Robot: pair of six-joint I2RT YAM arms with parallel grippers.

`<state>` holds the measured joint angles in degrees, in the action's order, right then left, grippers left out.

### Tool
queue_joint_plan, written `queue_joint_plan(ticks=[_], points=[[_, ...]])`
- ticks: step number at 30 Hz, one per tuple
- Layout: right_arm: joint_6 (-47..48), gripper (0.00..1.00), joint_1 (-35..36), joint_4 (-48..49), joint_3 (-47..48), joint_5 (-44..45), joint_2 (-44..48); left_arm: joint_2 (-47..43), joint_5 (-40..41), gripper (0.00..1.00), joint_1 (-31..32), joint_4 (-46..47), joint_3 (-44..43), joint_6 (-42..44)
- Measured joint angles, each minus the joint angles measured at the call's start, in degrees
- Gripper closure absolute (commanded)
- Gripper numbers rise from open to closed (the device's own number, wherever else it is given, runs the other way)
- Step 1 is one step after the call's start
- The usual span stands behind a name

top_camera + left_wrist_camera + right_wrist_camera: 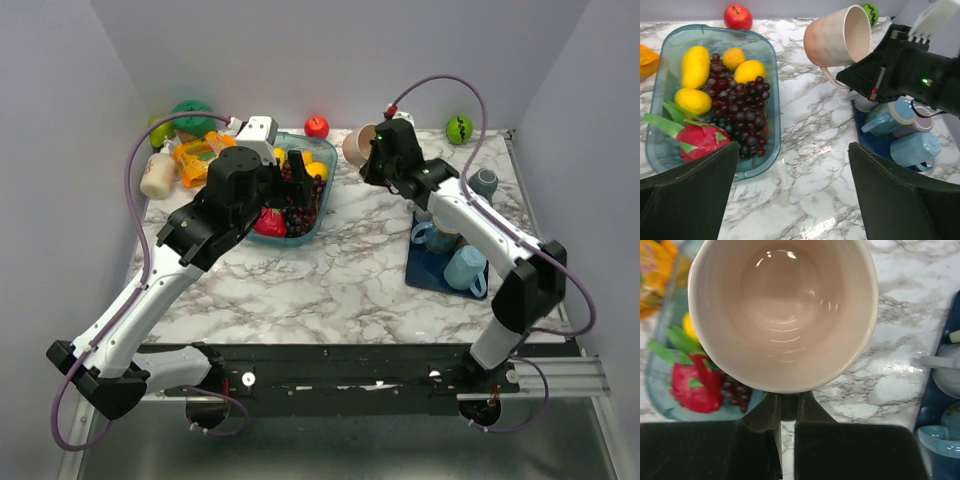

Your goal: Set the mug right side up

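Mid-flip: our right tool [782, 410] clamped on mug [782, 315] handle, mouth facing it; left tool [793, 150] apart. Next we should roll it upright and lower to the desk [340, 280].

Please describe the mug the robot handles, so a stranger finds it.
Above the marble table, right of the blue fruit tray, the right gripper holds a mug in the air. It alone is pale pink and tilted; the blue mugs rest on a dark mat.
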<state>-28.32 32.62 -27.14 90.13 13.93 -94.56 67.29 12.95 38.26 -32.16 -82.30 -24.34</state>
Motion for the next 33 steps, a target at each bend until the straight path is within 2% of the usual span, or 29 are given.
queue_joint_plan(ticks=[10, 15, 18, 27, 30, 31, 33], points=[[1.5, 0.99, 1.2, -10.4, 15.3, 7.7, -21.7, -3.2, 5.1, 0.01, -0.2, -4.0, 1.4, 3.9], [1.9, 0.99, 1.2, -13.3, 20.0, 8.4, -27.1, -2.5, 5.1, 0.01, -0.3, -4.0, 1.4, 5.5], [2.0, 0.99, 1.2, -16.0, 26.5, 9.1, -32.8, -2.4, 5.1, 0.01, -0.3, -4.0, 1.6, 6.4], [1.8, 0.99, 1.2, -20.0, 29.7, 9.0, -39.0, -2.4, 4.5, 0.01, -0.4, -3.9, 3.7, 7.4], [1.8, 0.81, 1.2, -20.8, 30.4, 8.8, -39.1, -2.4, 4.3, 0.01, -0.4, -3.9, 4.4, 7.4], [1.7, 0.65, 1.2, -21.2, 30.8, 8.7, -39.3, -2.4, 4.2, 0.01, -0.4, -3.9, 4.5, 7.4], [1.4, 0.54, 1.2, -21.6, 31.5, 8.5, -39.5, -2.4, 4.1, 0.01, -0.4, -3.9, 4.6, 7.4]])
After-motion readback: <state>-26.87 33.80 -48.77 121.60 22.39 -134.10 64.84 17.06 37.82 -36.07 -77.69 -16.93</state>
